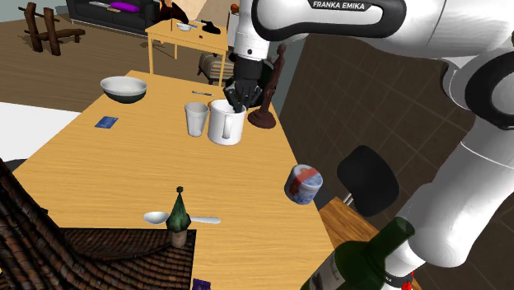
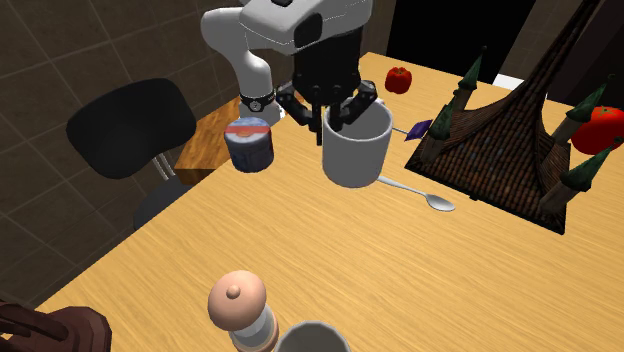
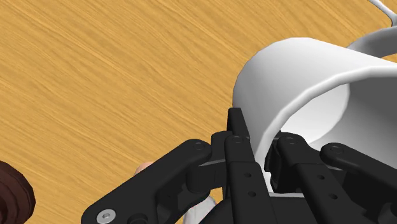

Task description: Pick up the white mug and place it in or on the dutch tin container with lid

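The wooden worktop [image 1: 99, 173], pale and marked with a fine straight grain, carries all that the task concerns. The white mug [image 1: 226, 123] is found directly beneath the hand [image 1: 237, 103], upright, its mouth turned up toward the palm. It is a plain, smooth, thick-walled cylinder, and what looks like a loop handle is glimpsed on the side opposite the gripped wall. The hand is closed on the mug's rim. In the wrist view one of the fingers [image 3: 236, 124] is pressed against the outside of the wall and the other is set inside the mouth, so that the wall is pinched between them. The base is clear of the worktop.

The tin container [image 1: 303, 183] is placed well apart from the hand, on the side toward the arm's base and close to the worktop's edge. It is a short round drum with a dark blue wall and a lid patterned in red and pale blue. The lid is seen to be on, so a landing on top of it is judged likelier than one inside. By the look of it the lid is no wider than the mug, so the mug is expected to need carrying sideways toward the base and centring with care.

A second cup [image 1: 196, 118], white and smaller, is left near the mug on the side of the hand away from the tin, out of the expected path
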Robot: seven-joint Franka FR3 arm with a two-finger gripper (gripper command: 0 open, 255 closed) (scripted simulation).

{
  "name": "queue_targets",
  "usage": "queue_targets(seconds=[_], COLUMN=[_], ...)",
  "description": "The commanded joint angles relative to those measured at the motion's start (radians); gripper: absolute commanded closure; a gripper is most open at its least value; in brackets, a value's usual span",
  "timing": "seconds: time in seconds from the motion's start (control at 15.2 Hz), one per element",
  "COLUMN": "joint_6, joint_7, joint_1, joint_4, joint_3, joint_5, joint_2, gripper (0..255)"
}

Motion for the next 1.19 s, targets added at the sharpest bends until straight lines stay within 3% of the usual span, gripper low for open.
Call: queue_targets(seconds=[0.0, 0.59, 1.12], joint_6=[0.022, 0.025, -0.036], joint_7=[-0.037, -0.189, -0.321], joint_1=[-0.021, -0.072, -0.112], joint_4=[-0.108, -0.442, -0.654], joint_3=[-0.012, -0.095, -0.195], joint_5=[0.02, 0.061, 0.032], joint_2=[-0.087, -0.414, -0.68], gripper=[255, 255, 255])
